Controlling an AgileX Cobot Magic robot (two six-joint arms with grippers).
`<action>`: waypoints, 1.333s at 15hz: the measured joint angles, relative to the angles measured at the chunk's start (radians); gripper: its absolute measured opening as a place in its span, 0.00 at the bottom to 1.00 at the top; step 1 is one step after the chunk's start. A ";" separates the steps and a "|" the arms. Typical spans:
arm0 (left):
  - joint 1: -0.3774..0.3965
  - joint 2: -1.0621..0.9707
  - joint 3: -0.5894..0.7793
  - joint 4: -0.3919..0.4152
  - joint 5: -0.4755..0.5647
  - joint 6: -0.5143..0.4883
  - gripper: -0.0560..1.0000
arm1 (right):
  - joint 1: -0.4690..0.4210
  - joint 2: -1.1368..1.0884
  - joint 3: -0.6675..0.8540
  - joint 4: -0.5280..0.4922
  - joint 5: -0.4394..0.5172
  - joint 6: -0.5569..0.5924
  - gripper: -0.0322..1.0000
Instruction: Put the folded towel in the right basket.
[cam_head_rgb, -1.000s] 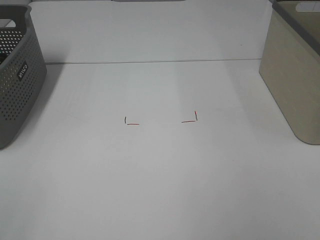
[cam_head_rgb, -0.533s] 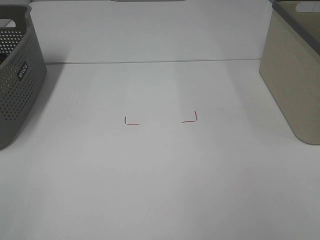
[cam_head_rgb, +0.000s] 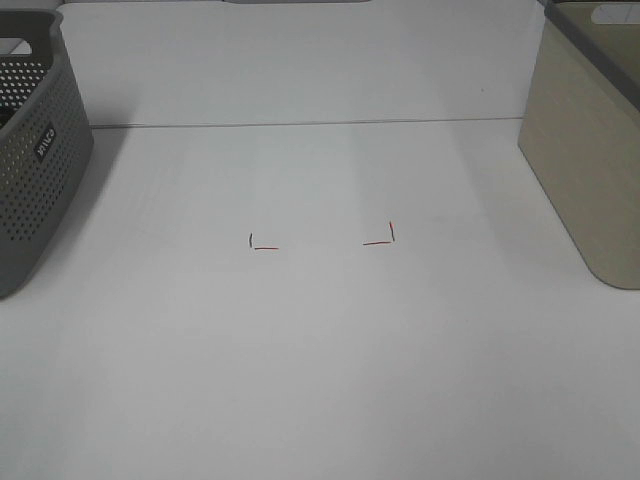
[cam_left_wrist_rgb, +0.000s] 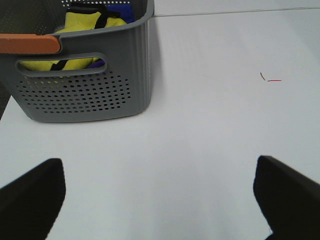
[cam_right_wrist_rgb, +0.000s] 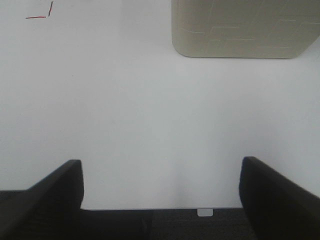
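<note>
No folded towel shows on the table in any view. The right basket is beige with a grey rim and stands at the table's right edge; the right wrist view shows its lower wall. My left gripper is open and empty over the bare table, short of the grey basket. My right gripper is open and empty near the table's front edge, short of the beige basket. Neither gripper shows in the exterior high view.
A grey perforated basket stands at the left edge; the left wrist view shows it holding yellow and blue fabric. Red corner marks lie mid-table on the white table.
</note>
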 joint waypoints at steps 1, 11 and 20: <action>0.000 0.000 0.000 0.000 0.000 0.000 0.97 | 0.000 0.000 0.000 0.000 0.000 0.004 0.81; 0.000 0.000 0.000 0.000 0.000 0.000 0.97 | 0.000 -0.077 0.001 0.000 0.000 0.005 0.81; 0.000 0.000 0.000 0.000 0.000 0.000 0.97 | 0.000 -0.286 0.001 0.000 0.000 0.005 0.81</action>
